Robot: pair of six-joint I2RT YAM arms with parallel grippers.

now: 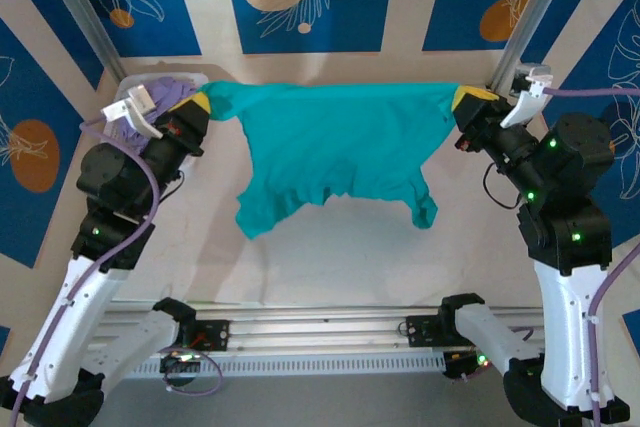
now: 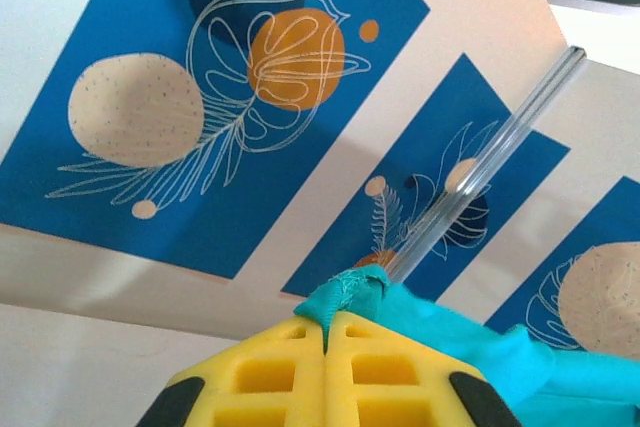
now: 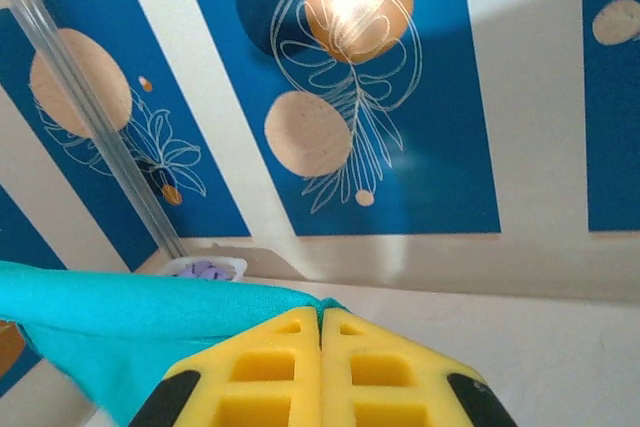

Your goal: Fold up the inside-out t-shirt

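Top external view, from the left: the left gripper point(image 1: 200, 105) has its yellow fingers pressed together on one corner of the teal-green cotton t-shirt point(image 1: 335, 152), just beside a lavender-purple garment point(image 1: 170, 93) at the far left. The t-shirt is spread between both arms, its far edge pulled into a nearly straight line over the pale table point(image 1: 330, 277), while the near part falls loose and wrinkled. At the right, the right gripper point(image 1: 470, 102) is clamped on the opposite corner. I judge the cloth is stretched like this so that it opens flat before folding.
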